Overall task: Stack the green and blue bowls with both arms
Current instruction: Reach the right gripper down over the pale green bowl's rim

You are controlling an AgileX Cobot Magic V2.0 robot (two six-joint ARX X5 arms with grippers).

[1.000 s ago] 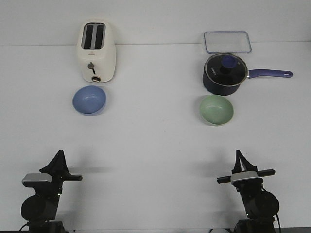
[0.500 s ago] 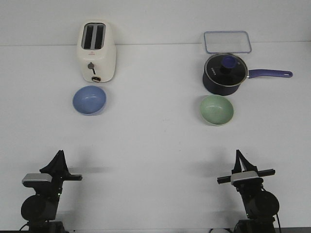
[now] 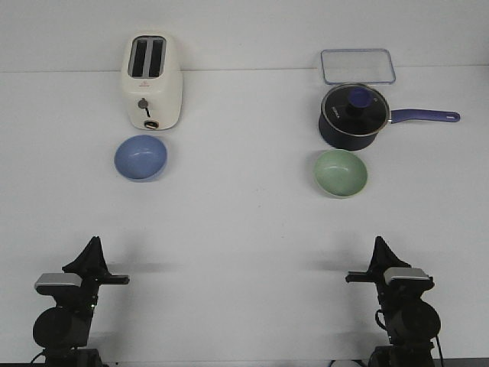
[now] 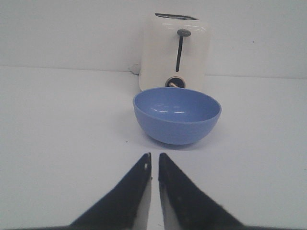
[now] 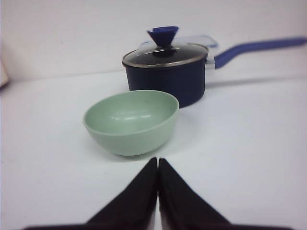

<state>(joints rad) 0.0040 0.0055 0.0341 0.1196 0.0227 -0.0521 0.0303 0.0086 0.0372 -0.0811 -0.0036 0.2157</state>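
The blue bowl (image 3: 140,157) sits upright on the white table at the left, in front of the toaster; it also shows in the left wrist view (image 4: 176,115). The green bowl (image 3: 341,172) sits upright at the right, in front of the saucepan, and shows in the right wrist view (image 5: 131,121). My left gripper (image 3: 93,241) hovers at the near left, shut and empty (image 4: 154,156), pointing at the blue bowl from well short of it. My right gripper (image 3: 378,241) rests at the near right, shut and empty (image 5: 158,159), pointing at the green bowl.
A cream toaster (image 3: 151,81) stands behind the blue bowl. A dark navy saucepan (image 3: 354,116) with a glass lid and a long handle pointing right stands behind the green bowl. A clear lidded box (image 3: 357,66) lies behind the saucepan.
My right wrist has turned a little, its grey top piece shifting to the right. The left arm and both bowls have not moved.
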